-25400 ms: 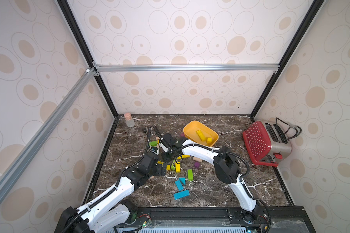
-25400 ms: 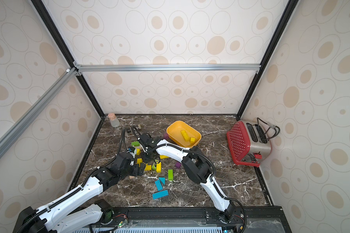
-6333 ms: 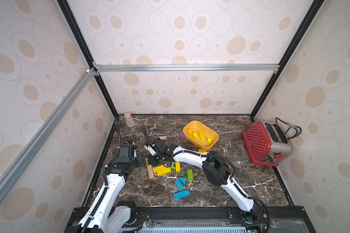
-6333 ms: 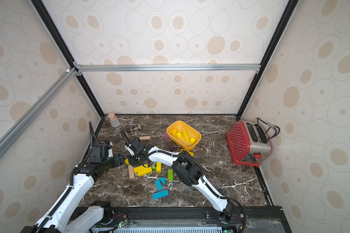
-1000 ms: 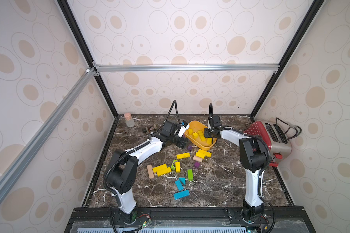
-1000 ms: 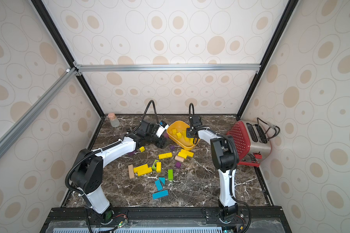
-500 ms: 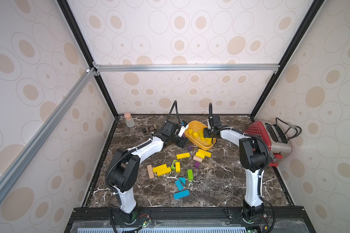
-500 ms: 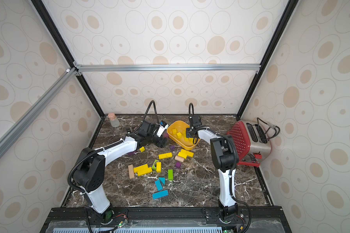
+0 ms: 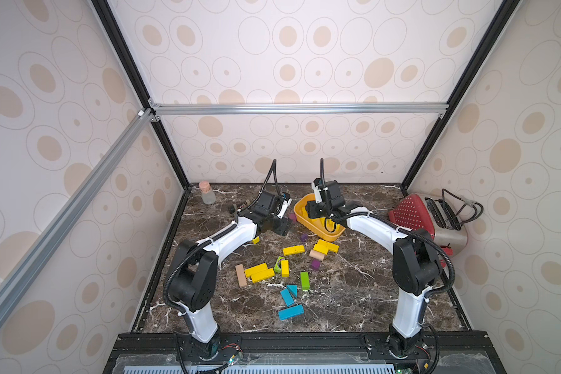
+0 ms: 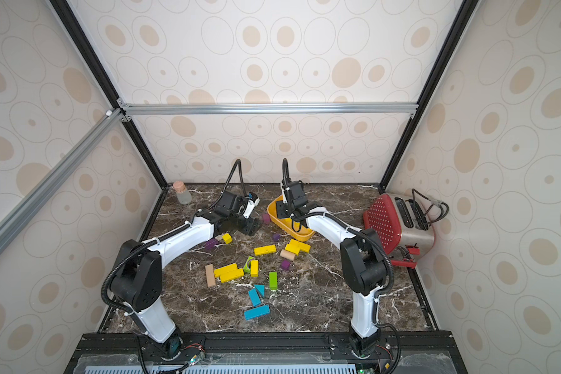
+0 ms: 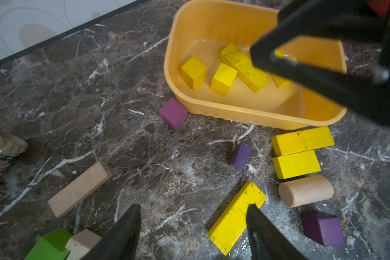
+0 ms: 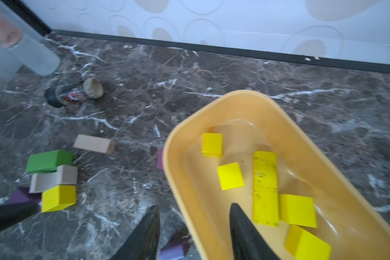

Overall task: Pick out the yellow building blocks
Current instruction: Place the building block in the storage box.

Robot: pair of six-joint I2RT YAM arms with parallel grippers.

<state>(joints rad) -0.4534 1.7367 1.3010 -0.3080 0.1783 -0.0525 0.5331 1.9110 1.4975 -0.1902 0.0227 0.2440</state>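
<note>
The left gripper point(image 11: 193, 210) is wide open and holds nothing. It hangs over the table point(image 11: 99, 101), and a yellow bar point(image 11: 236, 216) lies flat under it, close to one finger. The right gripper point(image 12: 194, 207) is partly open and holds nothing too. The rim of the tub point(image 12: 169, 162) runs between its two fingers, with one finger inside and one outside. I cannot tell if they touch it.

Five yellow blocks point(image 12: 230, 175) lie in the tub: four small ones and one long one point(image 12: 265, 186).

More of them are still out on the table. Two point(image 11: 302, 140) lie side by side, touching each other, just beside the tub wall. A wood roll point(image 11: 305, 191) lies right next to them. In both top views a pair point(image 9: 259, 272) lies side by side near the middle of the table, close to a plain wood block point(image 9: 240, 275). A short one point(image 9: 284, 268) lies beside a green arch point(image 9: 278, 264). A little yellow cube point(image 10: 227, 238) sits by the left arm, touching a pale block.

Purple cubes point(image 11: 173, 113) lie near the tub — one is right against its wall. Blue blocks point(image 9: 290, 312) and a green block point(image 9: 304, 280) lie nearer the front. A red toaster point(image 9: 425, 217) stands upright at the far right.
</note>
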